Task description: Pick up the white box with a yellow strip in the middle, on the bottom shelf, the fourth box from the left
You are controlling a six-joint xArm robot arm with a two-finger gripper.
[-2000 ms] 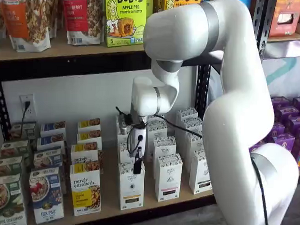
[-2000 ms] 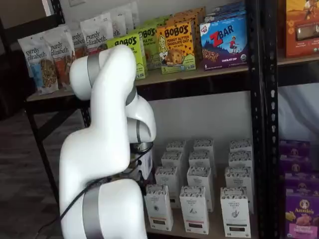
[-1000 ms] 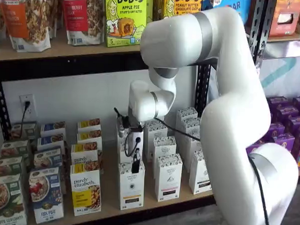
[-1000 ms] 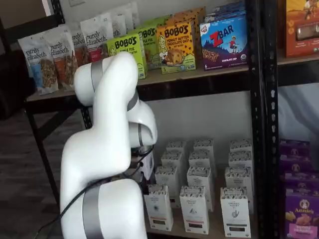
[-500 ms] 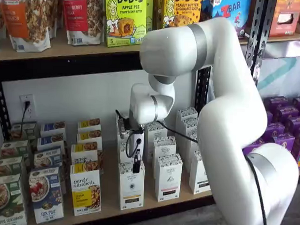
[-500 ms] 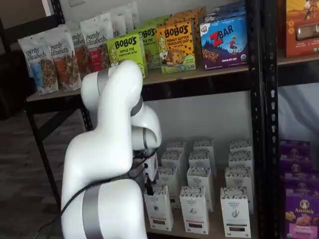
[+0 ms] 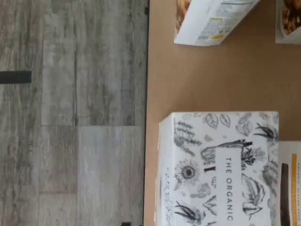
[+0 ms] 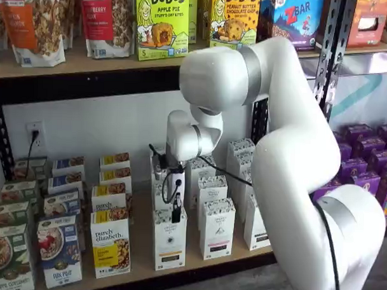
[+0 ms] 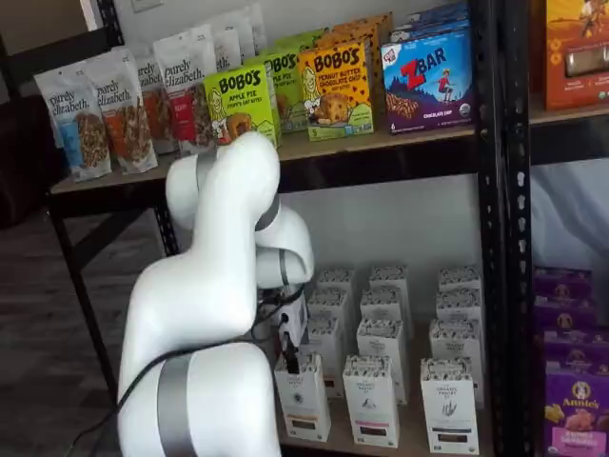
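Hung just above the white box (image 8: 169,239) on the bottom shelf (image 8: 139,245). End effector (image 8: 176,214) side-on; grip unreadable. Risked clipping the box behind.

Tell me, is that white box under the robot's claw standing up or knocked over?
Standing upright. The white box sits flat on the bottom shelf, patterned top up, directly beneath the gripper.
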